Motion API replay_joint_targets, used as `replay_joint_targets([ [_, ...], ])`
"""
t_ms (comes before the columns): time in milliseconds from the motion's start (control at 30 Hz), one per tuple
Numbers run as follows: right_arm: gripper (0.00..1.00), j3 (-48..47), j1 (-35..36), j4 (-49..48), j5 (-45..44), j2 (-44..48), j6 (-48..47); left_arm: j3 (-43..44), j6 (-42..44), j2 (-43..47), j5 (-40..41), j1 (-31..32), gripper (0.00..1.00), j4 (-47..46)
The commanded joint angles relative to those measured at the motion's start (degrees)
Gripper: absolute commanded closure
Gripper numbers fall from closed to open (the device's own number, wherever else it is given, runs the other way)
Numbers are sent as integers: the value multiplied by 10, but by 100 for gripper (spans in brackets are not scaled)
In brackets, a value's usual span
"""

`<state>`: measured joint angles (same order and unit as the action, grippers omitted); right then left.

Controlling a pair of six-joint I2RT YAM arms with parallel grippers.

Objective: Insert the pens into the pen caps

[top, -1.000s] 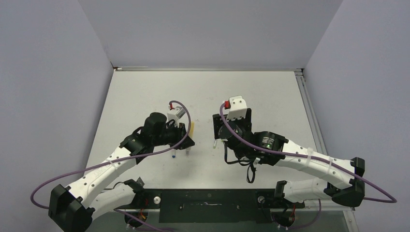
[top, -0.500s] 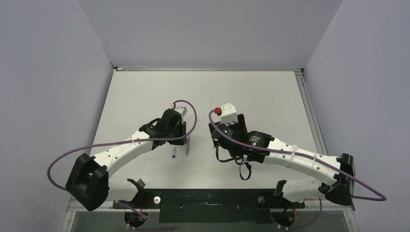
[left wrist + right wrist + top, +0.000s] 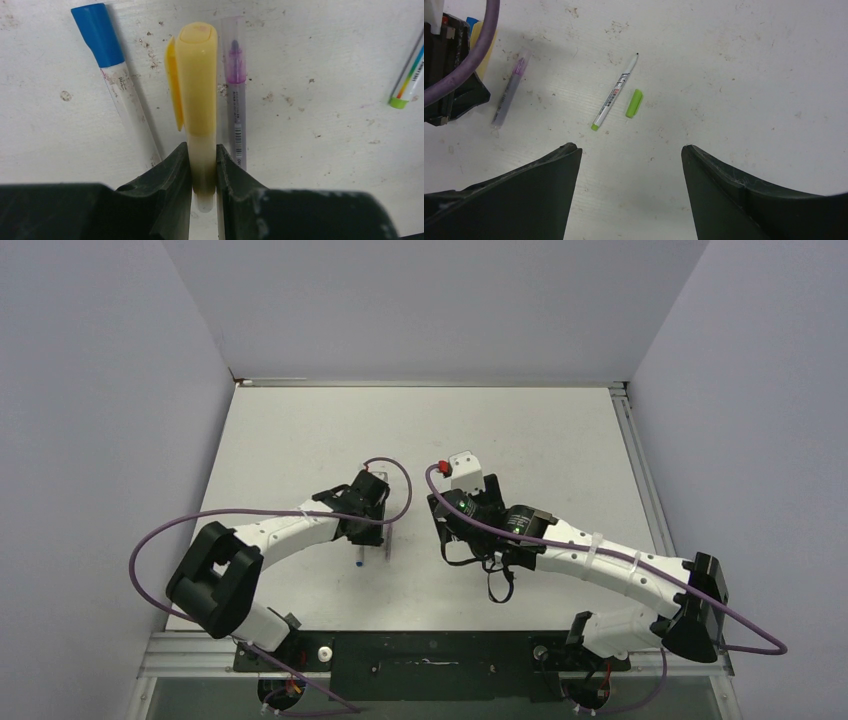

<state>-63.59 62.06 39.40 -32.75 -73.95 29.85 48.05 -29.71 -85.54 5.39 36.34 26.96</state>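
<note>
Yellow marker (image 3: 196, 100) lengthwise between left fingers (image 3: 172, 185), cap outward, apparently level

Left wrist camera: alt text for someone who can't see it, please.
The left gripper is shut on a capped yellow marker. On the white table, a blue-capped white pen lies to its left, a purple pen close on its right, and a green-ended pen at the right edge.

This is a robotics lab test cell: a scuffed white table (image 3: 300, 430) boxed in by plain grey-lilac walls (image 3: 90, 390). Two white arms (image 3: 290, 532) are bolted to a black rail (image 3: 430, 665) at its edge, trailing purple cables (image 3: 160, 529).
</note>
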Motion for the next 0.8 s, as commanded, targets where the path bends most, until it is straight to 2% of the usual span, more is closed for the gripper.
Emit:
replay_joint_targets([
  [0, 25, -3, -15, -25, 28, -11, -19, 20, -12, -20, 11, -1, 83, -15],
  [367, 25, -4, -41, -37, 62, -32, -19, 34, -10, -32, 10, -1, 63, -11],
  [467, 24, -8, -50, -40, 66, -36, -20, 46, -8, -21, 10, -1, 54, -1],
  [767, 24, -22, -94, -61, 102, -60, -11, 88, 8, 26, 13, -1, 51, 36],
])
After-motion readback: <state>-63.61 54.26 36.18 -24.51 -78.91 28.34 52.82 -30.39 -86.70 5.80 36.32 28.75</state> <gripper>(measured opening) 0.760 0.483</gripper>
